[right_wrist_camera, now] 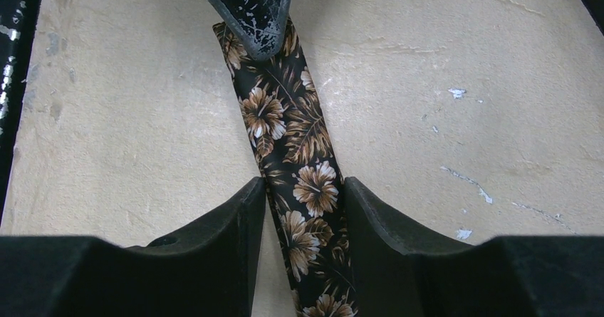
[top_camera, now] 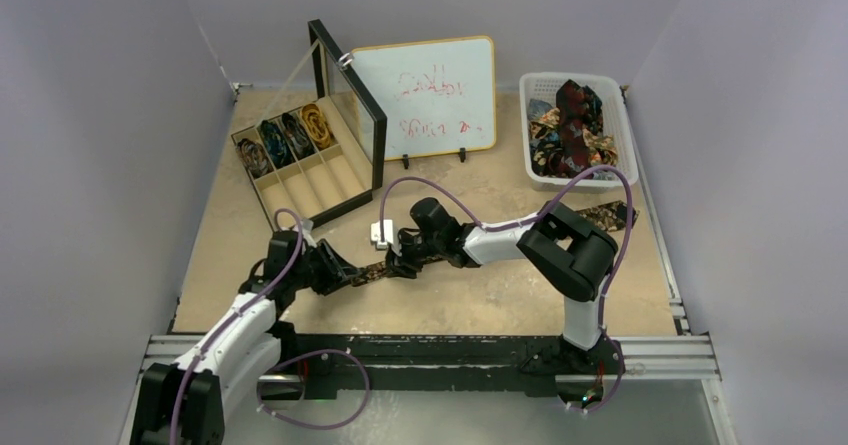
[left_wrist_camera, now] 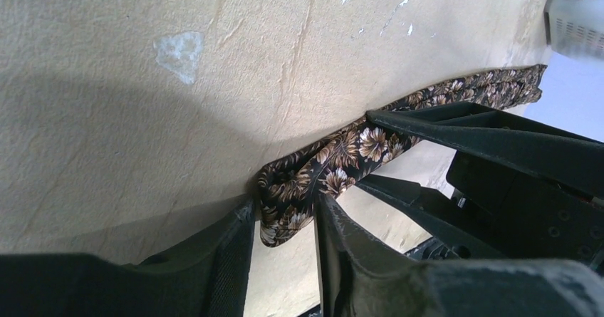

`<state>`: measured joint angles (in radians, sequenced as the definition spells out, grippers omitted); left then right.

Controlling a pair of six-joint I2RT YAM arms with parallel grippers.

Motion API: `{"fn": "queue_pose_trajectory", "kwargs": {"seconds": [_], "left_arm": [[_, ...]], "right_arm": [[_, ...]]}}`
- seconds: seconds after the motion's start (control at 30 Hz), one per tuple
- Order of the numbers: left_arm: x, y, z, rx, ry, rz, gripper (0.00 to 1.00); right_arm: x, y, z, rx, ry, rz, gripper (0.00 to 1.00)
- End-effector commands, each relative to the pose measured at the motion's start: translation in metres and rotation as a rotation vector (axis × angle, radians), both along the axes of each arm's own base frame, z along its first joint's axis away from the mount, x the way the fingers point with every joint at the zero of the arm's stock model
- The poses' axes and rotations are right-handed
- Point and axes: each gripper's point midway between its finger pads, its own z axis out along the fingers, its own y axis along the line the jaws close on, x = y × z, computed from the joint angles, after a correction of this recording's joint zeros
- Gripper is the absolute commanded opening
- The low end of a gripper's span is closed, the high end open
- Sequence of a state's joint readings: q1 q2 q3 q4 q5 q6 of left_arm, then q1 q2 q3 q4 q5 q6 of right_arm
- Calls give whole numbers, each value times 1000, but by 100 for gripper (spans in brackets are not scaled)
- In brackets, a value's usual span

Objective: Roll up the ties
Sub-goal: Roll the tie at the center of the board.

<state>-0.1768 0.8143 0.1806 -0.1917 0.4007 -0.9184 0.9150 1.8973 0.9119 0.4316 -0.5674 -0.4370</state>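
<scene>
One tie (top_camera: 598, 215), black with brown-gold flowers, lies stretched across the table from the right side to the middle. Its left end (left_wrist_camera: 292, 189) is folded over and sits between my left gripper's (left_wrist_camera: 285, 206) fingers, which touch it on both sides. My left gripper (top_camera: 352, 275) is low at the tie's tip. Just to its right, my right gripper (top_camera: 398, 263) straddles the flat strip (right_wrist_camera: 285, 117). In the right wrist view, that gripper (right_wrist_camera: 304, 189) has both fingers against the strip's edges. Several rolled ties (top_camera: 290, 133) fill the box's back compartments.
An open wooden compartment box (top_camera: 262, 195) with a raised glass lid stands at the back left. A whiteboard (top_camera: 430, 95) leans at the back centre. A white basket (top_camera: 625, 135) of loose ties is at the back right. A small white mount is fixed on the right gripper's wrist.
</scene>
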Motion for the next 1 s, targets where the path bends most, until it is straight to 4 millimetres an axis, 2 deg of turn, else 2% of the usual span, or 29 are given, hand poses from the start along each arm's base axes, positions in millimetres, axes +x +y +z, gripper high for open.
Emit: {"fn": "queue_pose_trajectory", "kwargs": {"seconds": [0.0, 0.13, 0.23, 0.33, 0.43, 0.53, 0.6, 0.67, 0.77, 0.83, 0.93, 0.97], "left_arm": [[6, -1, 1, -13, -48, 3, 31], [6, -3, -1, -27, -63, -6, 24], [6, -3, -1, -27, -72, -13, 14], [6, -4, 0, -26, -74, -23, 0], [8, -3, 3, -20, -77, -23, 0], [9, -1, 8, -3, -74, -14, 0], [11, 1, 13, 11, -75, -11, 0], [12, 2, 17, 23, -76, -10, 0], [14, 5, 21, 42, -72, -10, 0], [15, 6, 24, 54, -73, -10, 0], [18, 7, 29, 63, -80, -9, 0], [19, 7, 30, 68, -81, -8, 0]], "right_arm": [[2, -2, 7, 9, -5, -26, 47], [5, 0, 10, 20, -5, -40, 47], [9, 3, 16, 39, -16, -57, 47], [18, 6, 30, 75, -28, -119, 51], [32, 12, 73, 189, -39, -232, 60], [40, 6, 118, 314, -41, -349, 66], [31, -4, 140, 383, -30, -372, 67], [23, -21, 146, 427, 26, -439, 71], [23, -54, 170, 574, 128, -628, 81], [22, -84, 190, 736, 276, -762, 95], [24, -103, 198, 809, 445, -891, 99], [23, -104, 192, 792, 530, -930, 99]]}}
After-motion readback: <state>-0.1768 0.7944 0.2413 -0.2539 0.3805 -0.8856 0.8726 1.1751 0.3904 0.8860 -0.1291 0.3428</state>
